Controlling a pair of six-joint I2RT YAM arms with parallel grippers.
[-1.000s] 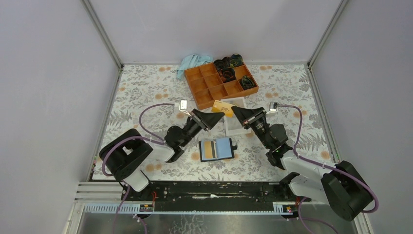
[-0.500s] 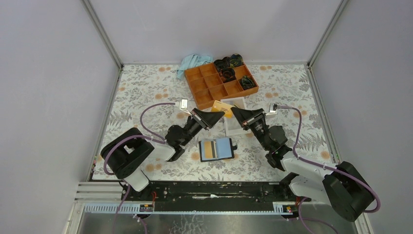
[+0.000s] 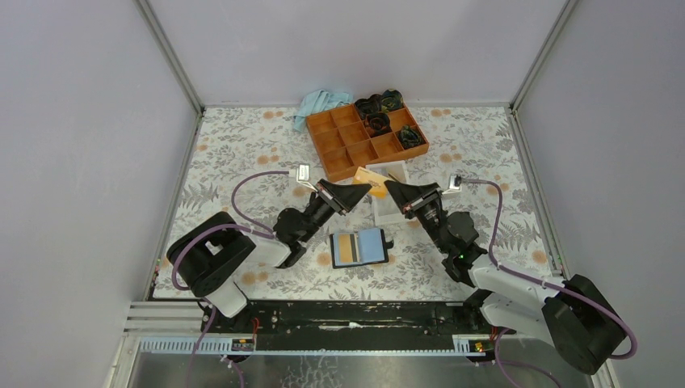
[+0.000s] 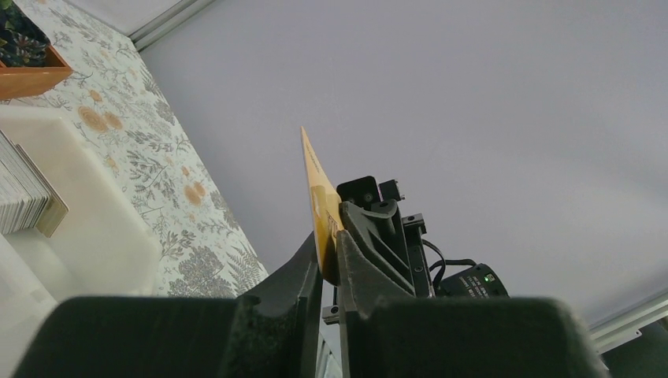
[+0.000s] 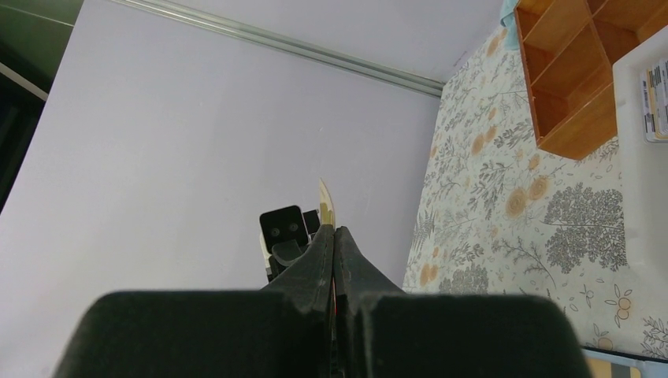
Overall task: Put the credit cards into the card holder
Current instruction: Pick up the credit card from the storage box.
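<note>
A yellow-orange credit card hangs in the air between the two grippers, over the near edge of the white box. My left gripper is shut on its left end; in the left wrist view the card stands upright between the pads. My right gripper is shut on the card's right end, and only a sliver of the card shows above its tips. The card holder lies open on the table in front of both grippers, with another credit card tucked in its left half.
An orange compartment tray with dark items in its far cells sits behind the white box. A blue cloth lies at the back wall. The white box holds a stack of cards. Walls close in on both sides.
My left gripper's jaws have closed onto the card's left end. The right arm has shifted slightly, still gripping the card.
</note>
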